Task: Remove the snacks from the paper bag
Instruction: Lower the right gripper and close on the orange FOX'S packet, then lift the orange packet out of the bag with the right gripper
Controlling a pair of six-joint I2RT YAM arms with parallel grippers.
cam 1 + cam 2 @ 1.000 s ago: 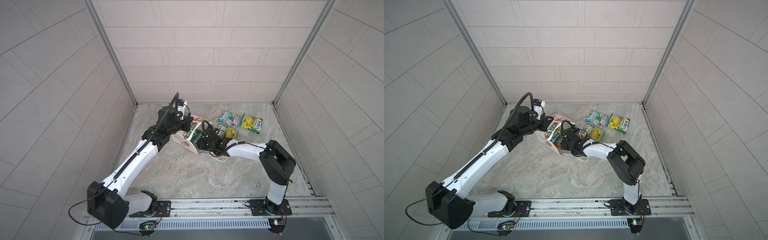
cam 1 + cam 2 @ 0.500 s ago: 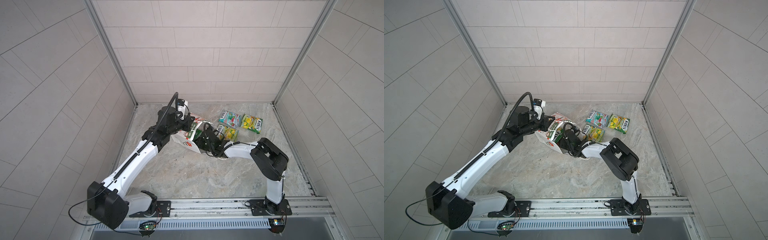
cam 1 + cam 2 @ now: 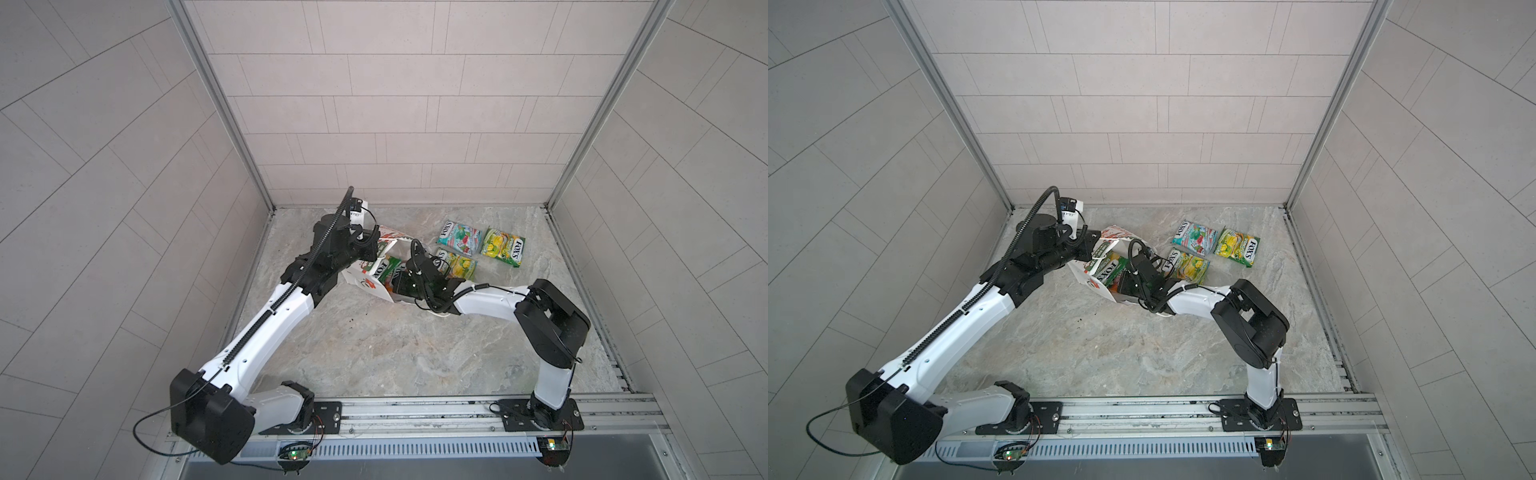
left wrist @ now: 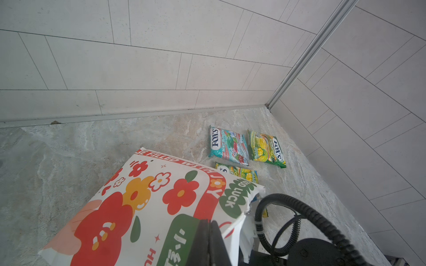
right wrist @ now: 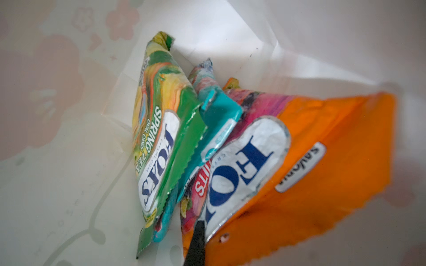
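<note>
The paper bag [image 3: 365, 282] is lying tilted on the marbled surface [image 3: 374, 345] at the centre of both top views, with its mouth facing right. The left claw [image 4: 208, 239] is gripping the bag's upper rim, jaws together on the paper. The right claw [image 5: 198, 240] is reaching inside the bag. Only one black finger is showing, and the jaws are clamping the lower corner of the orange fruit packet [image 5: 311, 142]. Beside it in the bag, the Spring Tea packet [image 5: 159, 138] and a teal inner packet [image 5: 219, 119] are standing on edge. Three packets are lying outside, right of the bag. The Mint Blossom packet [image 3: 460, 237] and a green-yellow packet [image 3: 502, 247] are lying side by side. A third packet [image 3: 459, 267] is lying below them, partly hidden by the right wrist.
</note>
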